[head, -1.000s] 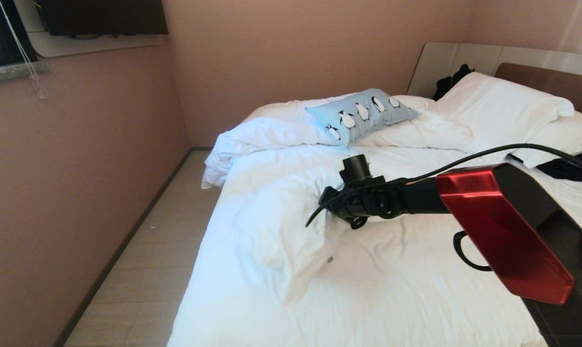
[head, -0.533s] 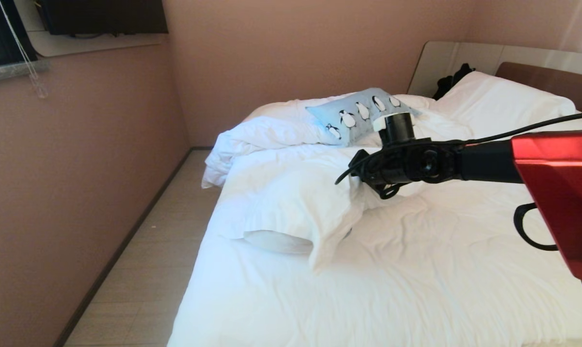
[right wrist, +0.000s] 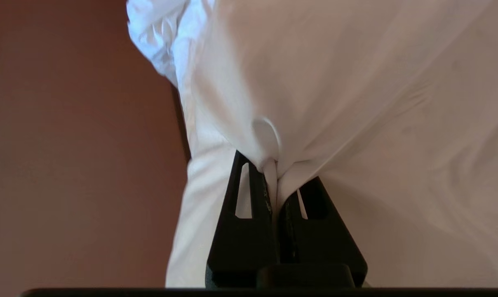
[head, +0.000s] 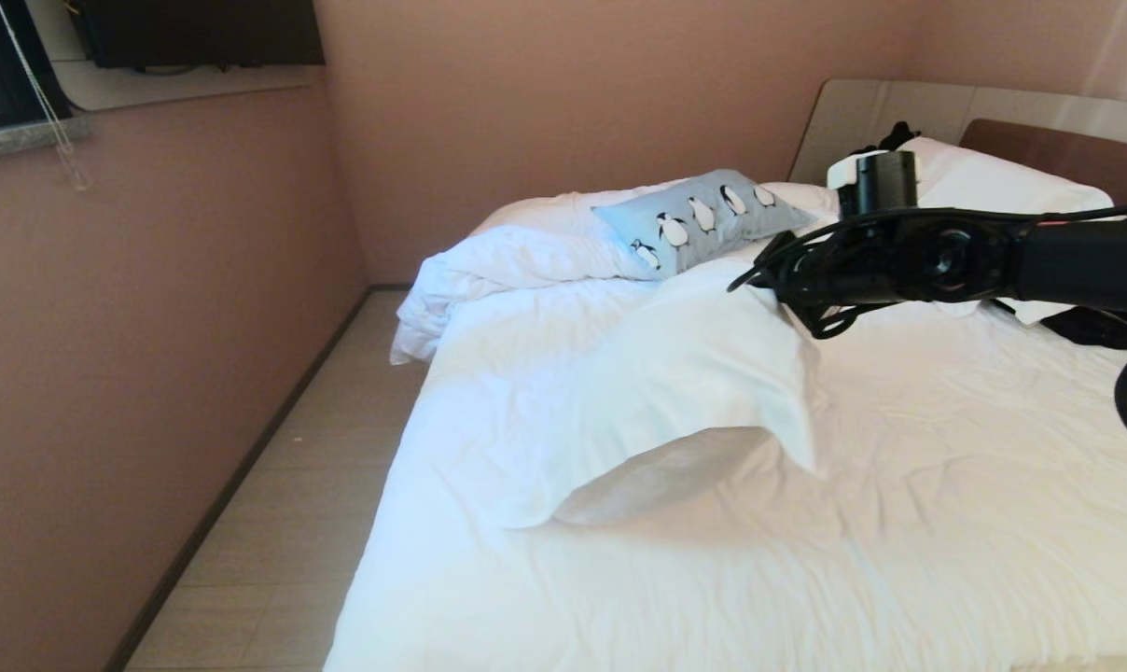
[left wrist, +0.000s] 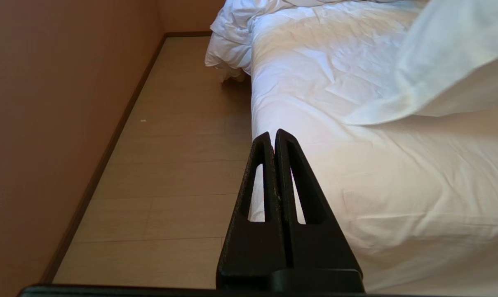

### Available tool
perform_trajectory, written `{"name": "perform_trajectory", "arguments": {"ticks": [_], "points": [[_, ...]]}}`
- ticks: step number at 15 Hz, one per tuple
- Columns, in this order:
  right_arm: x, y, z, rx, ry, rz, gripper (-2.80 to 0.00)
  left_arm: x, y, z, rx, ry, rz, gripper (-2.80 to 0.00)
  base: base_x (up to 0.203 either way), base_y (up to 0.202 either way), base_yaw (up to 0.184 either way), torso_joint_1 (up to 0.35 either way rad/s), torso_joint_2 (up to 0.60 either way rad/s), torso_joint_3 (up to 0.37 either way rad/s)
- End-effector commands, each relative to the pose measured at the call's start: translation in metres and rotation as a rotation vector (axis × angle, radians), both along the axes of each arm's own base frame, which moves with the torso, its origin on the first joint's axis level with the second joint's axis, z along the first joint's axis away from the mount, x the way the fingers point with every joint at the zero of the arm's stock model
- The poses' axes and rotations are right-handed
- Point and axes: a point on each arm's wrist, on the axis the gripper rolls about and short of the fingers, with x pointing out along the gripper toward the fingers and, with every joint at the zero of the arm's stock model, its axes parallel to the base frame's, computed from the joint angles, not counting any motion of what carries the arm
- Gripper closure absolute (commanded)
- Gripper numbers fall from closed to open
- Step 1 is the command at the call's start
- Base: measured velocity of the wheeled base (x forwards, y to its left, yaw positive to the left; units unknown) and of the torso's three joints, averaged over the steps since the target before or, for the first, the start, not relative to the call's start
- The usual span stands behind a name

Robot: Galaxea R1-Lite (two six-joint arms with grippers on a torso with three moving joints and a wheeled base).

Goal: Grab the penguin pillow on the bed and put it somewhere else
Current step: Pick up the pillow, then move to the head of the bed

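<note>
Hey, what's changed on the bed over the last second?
The right gripper, fingers shut on the white pillow, has swung up and toward the headboard, lifting the pillow's corner off the bed. The penguin pillow hasn't moved. The left gripper stays parked, shut, beside the bed.

Right gripper (right wrist: 273,173) clamped — left gripper (left wrist: 272,138) closed

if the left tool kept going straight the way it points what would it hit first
Most likely the near edge of the bed. The left tool, shut and parked low beside the bed, points right along the mattress edge where it meets the floor. Depth is unclear, so it might just skim past over the floor.
</note>
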Motion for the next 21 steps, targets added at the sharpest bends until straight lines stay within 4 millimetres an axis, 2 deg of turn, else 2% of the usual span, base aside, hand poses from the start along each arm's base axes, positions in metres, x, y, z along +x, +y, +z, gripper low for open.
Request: {"name": "perform_trajectory", "arguments": {"ticks": [1,5,9,12,16,21], "points": [[-0.004,-0.027,0.016,0.023,-0.034,-0.031,0.00,0.000,0.000,0.000,0.000,0.001,0.000,0.00,0.000,0.000,0.000,0.000,0.00,0.000],[-0.007,-0.075,0.026,0.041,-0.043,-0.072,0.00,0.000,0.000,0.000,0.000,0.001,0.000,0.00,0.000,0.000,0.000,0.000,0.00,0.000],[-0.010,-0.116,0.024,0.059,-0.012,-0.009,0.00,0.000,0.000,0.000,0.000,0.000,0.000,0.00,0.000,0.000,0.000,0.000,0.00,0.000],[-0.012,-0.140,0.024,0.075,-0.015,-0.017,0.00,0.000,0.000,0.000,0.000,0.000,0.000,0.00,0.000,0.000,0.000,0.000,0.00,0.000],[-0.018,-0.163,0.028,0.088,-0.032,-0.004,0.00,0.000,0.000,0.000,0.000,0.001,0.000,0.00,0.000,0.000,0.000,0.000,0.00,0.000],[-0.024,-0.194,0.028,-0.002,-0.060,-0.016,0.00,0.000,0.000,0.000,0.003,0.000,0.000,0.00,0.000,0.000,0.000,0.000,0.00,0.000]]}}
